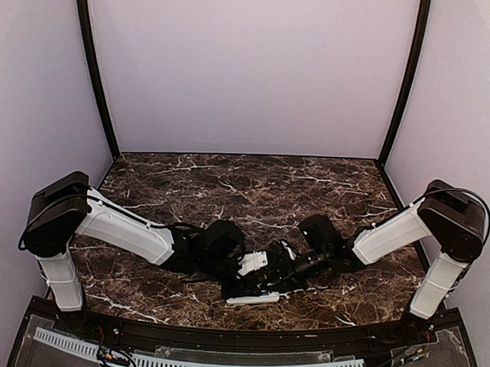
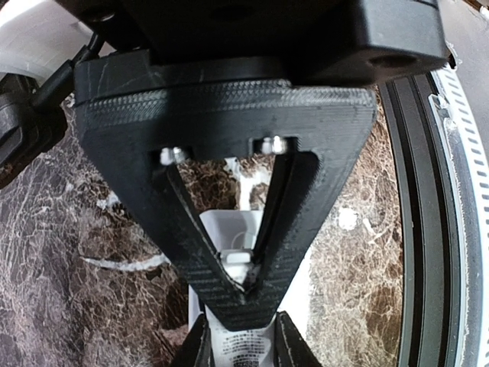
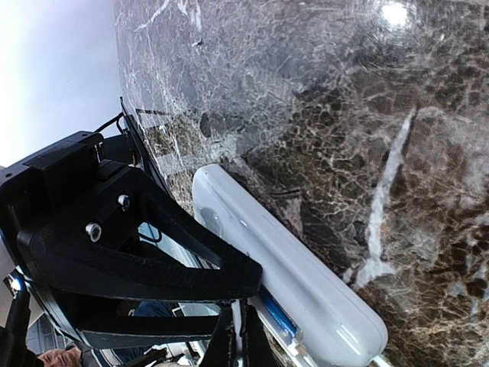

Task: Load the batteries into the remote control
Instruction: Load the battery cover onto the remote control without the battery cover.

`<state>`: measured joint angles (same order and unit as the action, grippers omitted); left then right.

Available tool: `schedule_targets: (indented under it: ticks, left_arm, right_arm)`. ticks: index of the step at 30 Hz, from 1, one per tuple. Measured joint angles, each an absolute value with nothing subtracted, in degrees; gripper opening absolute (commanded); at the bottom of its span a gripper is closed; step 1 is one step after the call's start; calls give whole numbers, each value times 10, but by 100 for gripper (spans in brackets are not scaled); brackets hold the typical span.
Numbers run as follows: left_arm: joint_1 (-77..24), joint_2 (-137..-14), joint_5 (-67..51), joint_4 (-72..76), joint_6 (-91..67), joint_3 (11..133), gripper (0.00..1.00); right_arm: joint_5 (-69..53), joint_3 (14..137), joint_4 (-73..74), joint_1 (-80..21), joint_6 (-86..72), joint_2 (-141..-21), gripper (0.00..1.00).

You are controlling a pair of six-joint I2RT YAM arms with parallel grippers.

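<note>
Now the remote control (image 1: 253, 297) is lying near the table's (image 1: 229, 191) front edge. The left gripper (image 2: 244, 287) is hovering narrow-jawed over it, grip unclear; the right gripper (image 3: 233, 340) is sitting closed beside the blue battery (image 3: 275, 319).

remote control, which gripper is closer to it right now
Left, by a little. The left gripper has its tips right down on the remote control; the right gripper is shut, just beside its long edge.
</note>
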<state>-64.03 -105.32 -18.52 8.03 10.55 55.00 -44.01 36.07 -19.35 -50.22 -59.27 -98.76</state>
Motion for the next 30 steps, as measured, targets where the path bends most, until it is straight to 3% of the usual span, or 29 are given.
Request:
schedule_targets:
  ticks: [6, 13, 30]
  left_arm:
    - [-642, -1053, -186, 80, 125, 550, 10]
    - [-642, -1052, -187, 75, 144, 550, 9]
    - [-644, -1051, -187, 56, 166, 558, 12]
  right_arm:
    - [-433, 361, -175, -506, -590, -981, 23]
    - [-418, 361, -117, -501, -576, -933, 27]
    - [-394, 365, -41, -491, -543, -901, 6]
